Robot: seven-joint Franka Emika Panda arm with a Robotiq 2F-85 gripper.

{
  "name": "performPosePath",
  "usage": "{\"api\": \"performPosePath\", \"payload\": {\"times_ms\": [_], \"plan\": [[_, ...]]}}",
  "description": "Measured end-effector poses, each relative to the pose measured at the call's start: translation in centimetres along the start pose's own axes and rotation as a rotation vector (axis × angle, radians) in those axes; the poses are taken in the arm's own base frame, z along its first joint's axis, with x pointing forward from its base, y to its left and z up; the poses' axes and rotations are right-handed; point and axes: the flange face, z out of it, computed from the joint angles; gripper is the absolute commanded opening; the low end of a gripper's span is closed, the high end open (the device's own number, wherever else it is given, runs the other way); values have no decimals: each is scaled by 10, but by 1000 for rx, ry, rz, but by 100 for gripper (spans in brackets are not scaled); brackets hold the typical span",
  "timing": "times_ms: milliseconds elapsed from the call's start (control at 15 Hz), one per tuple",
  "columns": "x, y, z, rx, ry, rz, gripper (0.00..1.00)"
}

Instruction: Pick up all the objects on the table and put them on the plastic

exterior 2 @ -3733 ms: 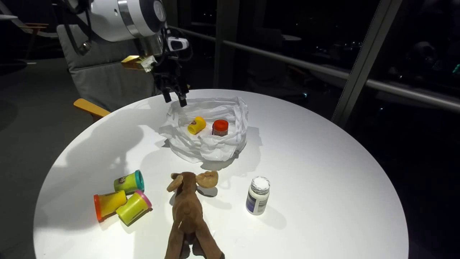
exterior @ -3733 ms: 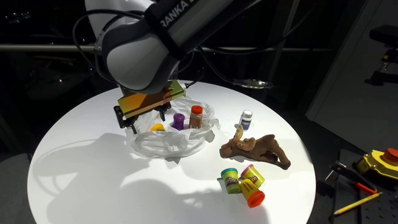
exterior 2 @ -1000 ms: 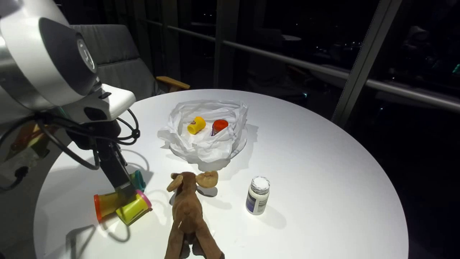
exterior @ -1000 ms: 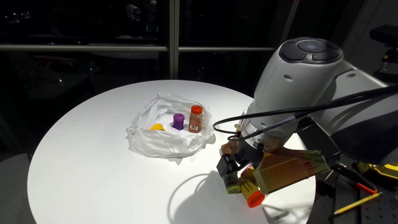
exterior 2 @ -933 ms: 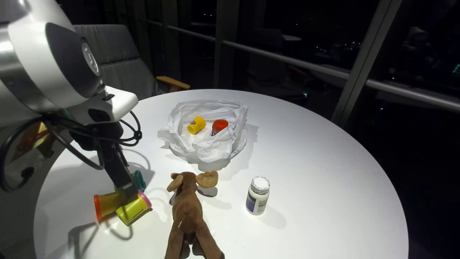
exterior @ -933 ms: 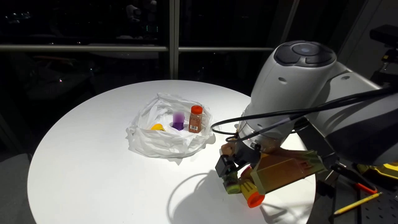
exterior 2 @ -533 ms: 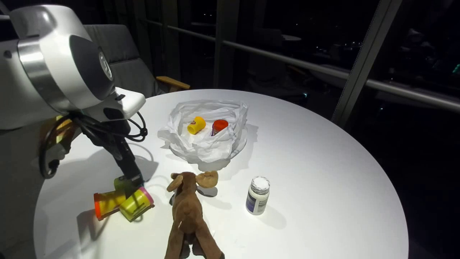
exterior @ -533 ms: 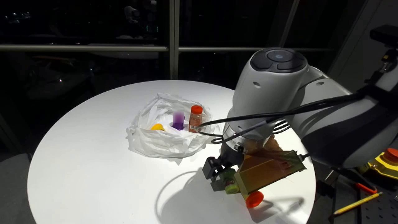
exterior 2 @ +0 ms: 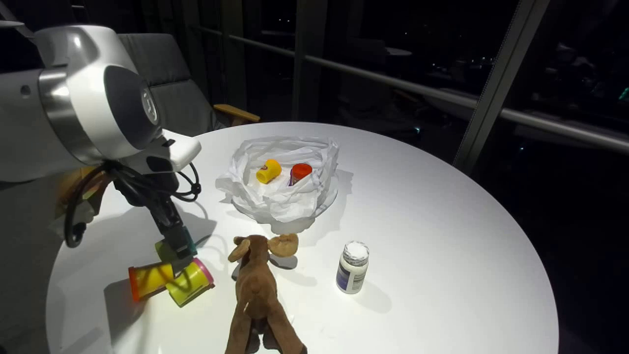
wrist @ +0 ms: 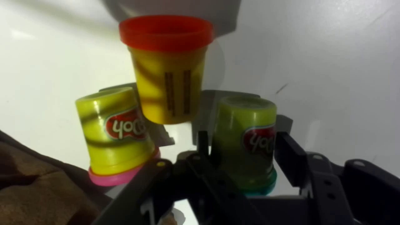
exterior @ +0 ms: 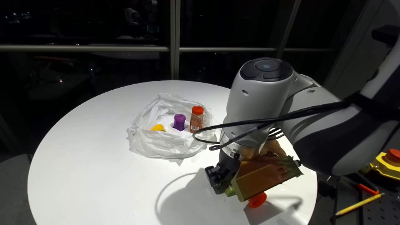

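Fingers point(wrist: 289, 159) of the gripper point(wrist: 243, 142) stand apart astride the green tub point(wrist: 245, 148), one along each flank, against the wall or very near it; whether they press, we can't tell. That tub lies on its side on the table point(exterior: 93, 140), which to us explains the approach: crossing the barrel gives a narrower span than running along it. We see a strip of table between it and its neighbours, and the inner finger fits there; the outer one sits on the side facing away from them. Those neighbours, the red-lidded tub point(wrist: 168, 73) and the pink-lidded tub point(wrist: 117, 136), lie on their sides too, so close together that we can't say if they touch; we judge them harder to straddle.

The bag point(exterior: 165, 147) is crumpled into a nest with a raised rim, which we think stops things rolling off. Inside, the jar point(exterior: 196, 120) and the purple tub point(exterior: 179, 122) stand more or less upright, while the yellow tub point(exterior 2: 269, 171) lies tipped over. We'd call the job under half done: three tubs, the toy point(exterior 2: 258, 280) sprawled back-up, and the upright bottle point(exterior 2: 351, 273) all remain outside. Next calls for a firm squeeze and a straight lift, we'd say; the tub's taper could let it slip from the grip.
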Motion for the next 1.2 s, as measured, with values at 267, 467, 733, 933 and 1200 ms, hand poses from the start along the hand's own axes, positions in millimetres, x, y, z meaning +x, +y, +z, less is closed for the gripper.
{"api": "performPosePath", "payload": {"times_ms": [267, 467, 733, 933, 1200], "plan": [[6, 1, -1, -15, 3, 8, 22], [15, -4, -15, -41, 19, 17, 22], [44, -16, -71, -86, 78, 54, 22], [78, -23, -120, -124, 142, 95, 22], [135, -24, -150, -162, 194, 159, 22]]}}
